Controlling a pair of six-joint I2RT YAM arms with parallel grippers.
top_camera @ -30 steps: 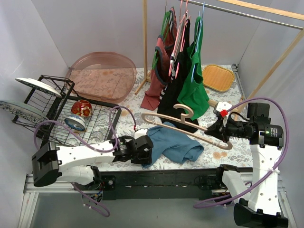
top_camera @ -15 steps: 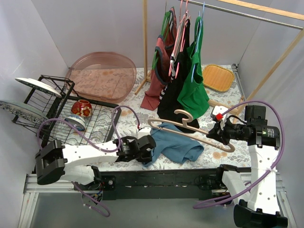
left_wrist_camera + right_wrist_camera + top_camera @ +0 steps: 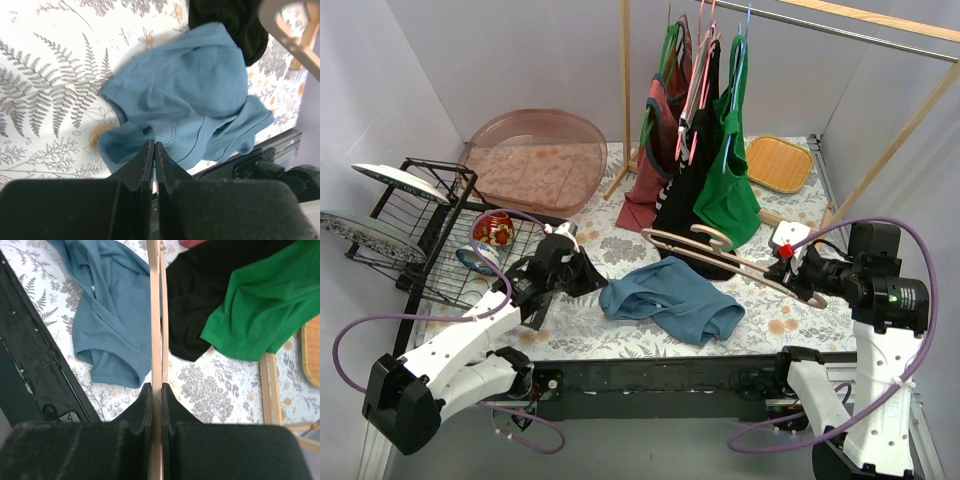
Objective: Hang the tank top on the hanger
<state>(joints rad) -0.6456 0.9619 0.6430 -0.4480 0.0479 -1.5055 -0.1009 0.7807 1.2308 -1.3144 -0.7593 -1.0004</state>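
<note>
Hanger (image 3: 154,315) between right fingers (image 3: 142,415), apparently aloft

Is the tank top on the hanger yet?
No, the tank top lies crumpled on the table, while the right gripper holds the hanger with nothing on it.

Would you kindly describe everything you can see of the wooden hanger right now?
The hanger is pale, smooth-looking wood with broad curved arms and a rounded wooden hook. The right gripper has its jaws shut on one arm, holding it tilted above the floral table, close to the hanging black top.
</note>
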